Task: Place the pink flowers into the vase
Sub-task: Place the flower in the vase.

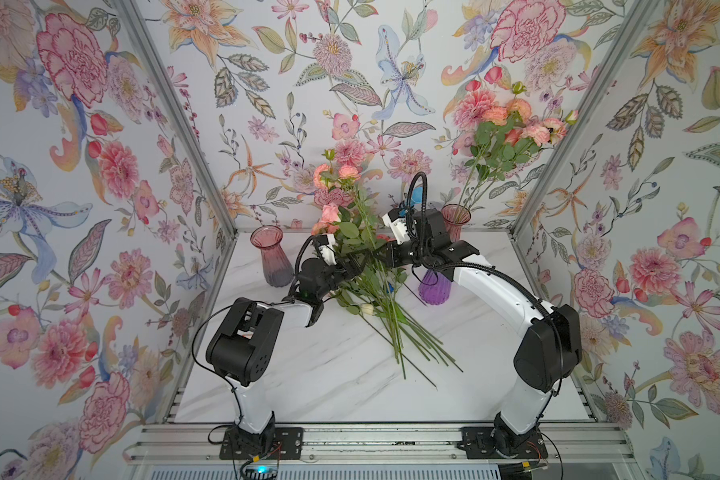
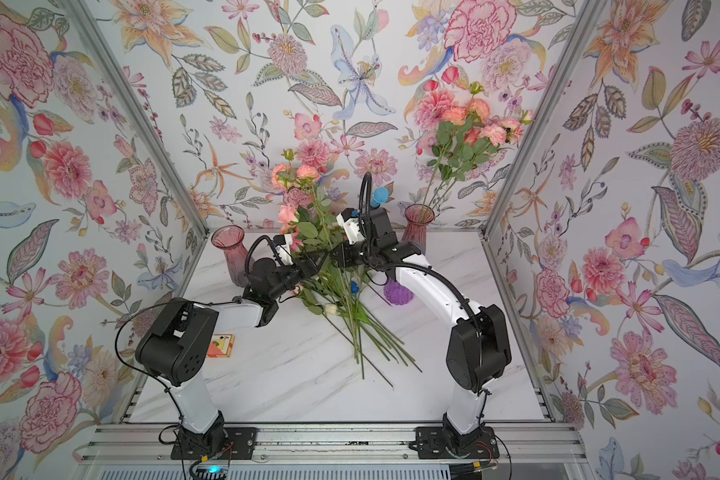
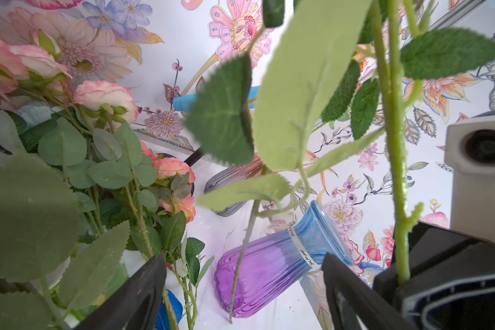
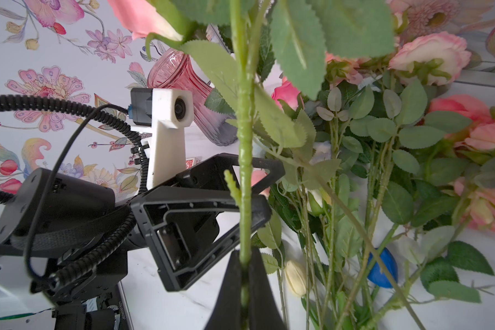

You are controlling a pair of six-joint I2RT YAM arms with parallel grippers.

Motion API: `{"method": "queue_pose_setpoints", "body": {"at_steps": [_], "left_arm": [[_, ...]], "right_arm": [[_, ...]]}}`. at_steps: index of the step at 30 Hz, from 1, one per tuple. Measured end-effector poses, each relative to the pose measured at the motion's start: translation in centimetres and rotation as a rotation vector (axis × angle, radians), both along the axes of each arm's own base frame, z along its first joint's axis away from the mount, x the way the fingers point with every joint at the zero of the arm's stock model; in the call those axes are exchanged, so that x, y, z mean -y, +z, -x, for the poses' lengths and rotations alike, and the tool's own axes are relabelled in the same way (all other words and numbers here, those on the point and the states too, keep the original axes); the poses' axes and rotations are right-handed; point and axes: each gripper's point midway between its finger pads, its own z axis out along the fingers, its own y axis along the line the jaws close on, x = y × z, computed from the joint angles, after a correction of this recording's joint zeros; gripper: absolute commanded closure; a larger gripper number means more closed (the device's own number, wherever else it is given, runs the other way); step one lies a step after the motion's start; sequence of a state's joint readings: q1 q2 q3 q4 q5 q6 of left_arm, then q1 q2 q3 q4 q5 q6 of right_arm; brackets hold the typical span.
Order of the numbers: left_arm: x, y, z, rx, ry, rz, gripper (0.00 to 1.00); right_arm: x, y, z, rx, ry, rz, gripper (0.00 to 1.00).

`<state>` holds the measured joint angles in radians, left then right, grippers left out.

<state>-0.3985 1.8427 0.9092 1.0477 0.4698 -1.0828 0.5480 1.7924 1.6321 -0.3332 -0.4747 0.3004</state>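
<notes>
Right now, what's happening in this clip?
The right tool is shut on one green stem, with the rest of the pink flowers piled on the marble table. The left tool is open beside it, holding nothing. One pink vase at the back already holds some blooms; the other pink vase is empty.

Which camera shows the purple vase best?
Left wrist: the purple vase shows nearly whole, blue neck included. In both top views the right arm hides all but its belly. The right wrist view misses it.
</notes>
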Motion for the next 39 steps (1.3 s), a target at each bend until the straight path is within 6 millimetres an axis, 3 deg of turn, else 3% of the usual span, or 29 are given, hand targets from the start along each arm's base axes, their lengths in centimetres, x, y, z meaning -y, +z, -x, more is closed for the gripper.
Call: {"method": "queue_pose_setpoints", "body": {"at_steps": [12,16,19,32,39], "left_arm": [[1.6,-1.9,-0.6,0.043,0.0,0.063,0.27],[2.6,-0.8,-0.6,0.085,-0.009,0.085,0.29],[2.6,0.1,-0.5,0.119,-0.004,0.106,0.39],[2.8,0.7,-1.6,0.173,0.048,0.165,0.56],[3.4,0.9,-2.1,0.19,0.055,0.188,0.85]], "right_arm": [[-0.1,-0.2,0.4,-0.027,0.0,-0.018,1.0],[0.0,-0.5,0.5,-0.035,0.001,-0.018,1.0],[0.0,-0.8,0.6,-0.042,0.001,-0.015,1.0],[-0.4,-1.0,1.3,-0.062,0.012,-0.025,1.0],[-0.8,-1.0,1.7,-0.06,0.022,-0.029,1.0]]}}
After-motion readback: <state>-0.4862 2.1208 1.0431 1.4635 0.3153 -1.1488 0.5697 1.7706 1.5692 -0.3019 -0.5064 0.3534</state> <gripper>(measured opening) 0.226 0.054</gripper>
